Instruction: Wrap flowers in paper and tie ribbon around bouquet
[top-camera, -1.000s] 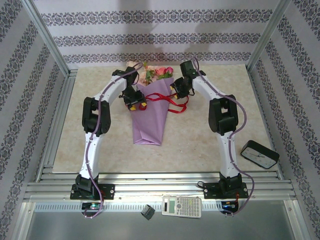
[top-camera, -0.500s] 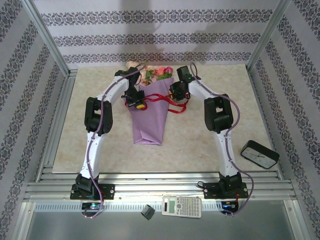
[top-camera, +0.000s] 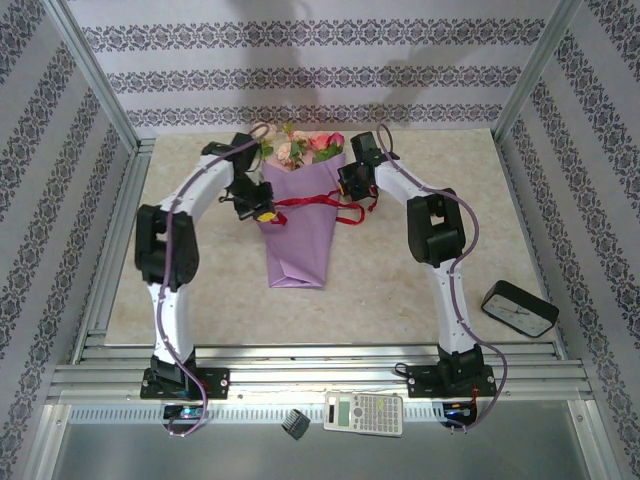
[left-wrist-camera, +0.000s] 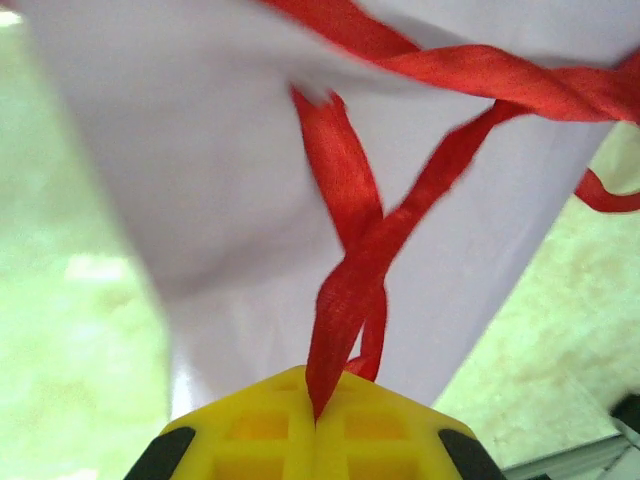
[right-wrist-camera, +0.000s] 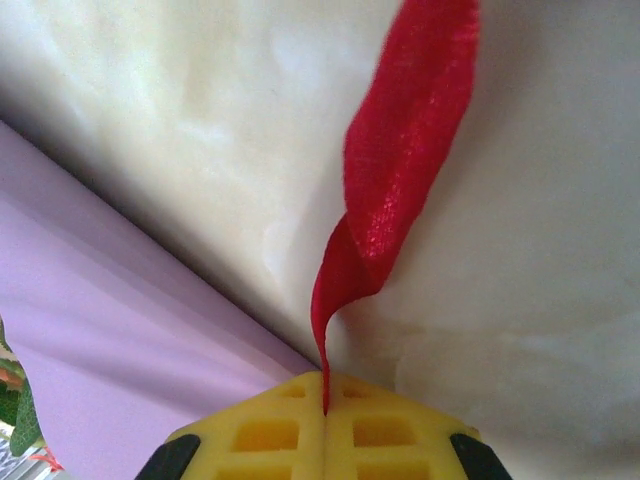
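Observation:
The bouquet lies on the table, its purple paper (top-camera: 298, 240) rolled into a cone pointing toward me. The flowers (top-camera: 300, 148) stick out of the far, wide end. The red ribbon (top-camera: 312, 201) runs across the upper part of the cone, with a loop hanging off its right edge. My left gripper (top-camera: 262, 212) is at the cone's left edge, shut on a ribbon strand (left-wrist-camera: 345, 290) that crosses another over the paper (left-wrist-camera: 200, 180). My right gripper (top-camera: 345, 182) is at the cone's right edge, shut on a twisted ribbon end (right-wrist-camera: 400, 180) beside the paper (right-wrist-camera: 110, 350).
A black clock (top-camera: 519, 307) lies at the table's right front. A calculator (top-camera: 364, 412) and a small black clip (top-camera: 293, 423) sit on the metal rail in front of the arm bases. Patterned walls and aluminium posts (top-camera: 95, 75) enclose the table.
Both grippers have shut on the ribbon. The left arm has swung outward to the left, drawing the ribbon straighter across the cone. The right gripper has shifted slightly toward the bouquet.

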